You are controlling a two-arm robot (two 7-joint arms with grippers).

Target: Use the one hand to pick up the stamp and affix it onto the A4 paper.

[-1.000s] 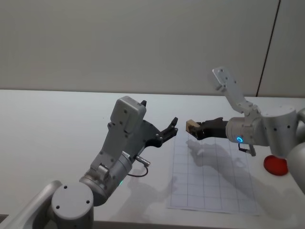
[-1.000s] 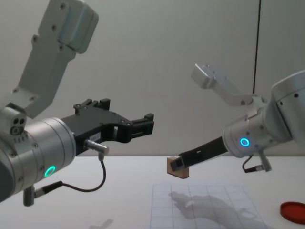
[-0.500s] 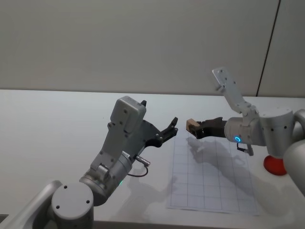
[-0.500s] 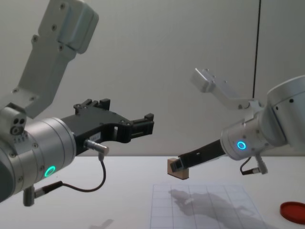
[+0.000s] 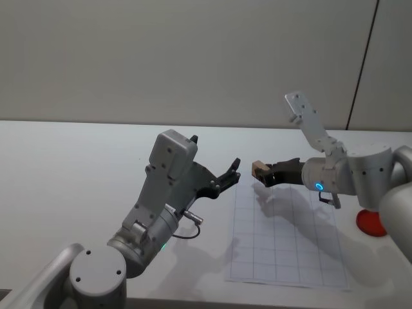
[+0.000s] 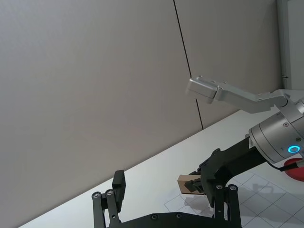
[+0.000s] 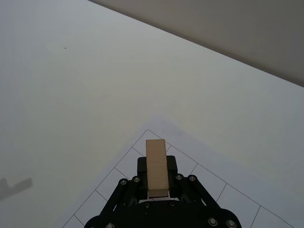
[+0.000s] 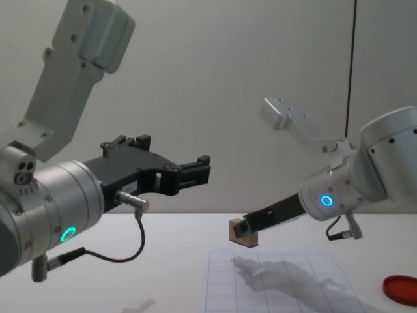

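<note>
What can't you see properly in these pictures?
The stamp's underside: right wrist view, it faces away and the right gripper covers its near end.
Red disc: head view, partly behind the right arm; chest view, cut by the edge.
Left gripper: left wrist view, body cut by the edge.

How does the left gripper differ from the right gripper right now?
The left gripper is on the arm with a green ring; the right gripper is on the arm with a blue ring. The left is open and empty; the right is shut on the stamp above the A4 paper. Both are black and clear of the table.
</note>
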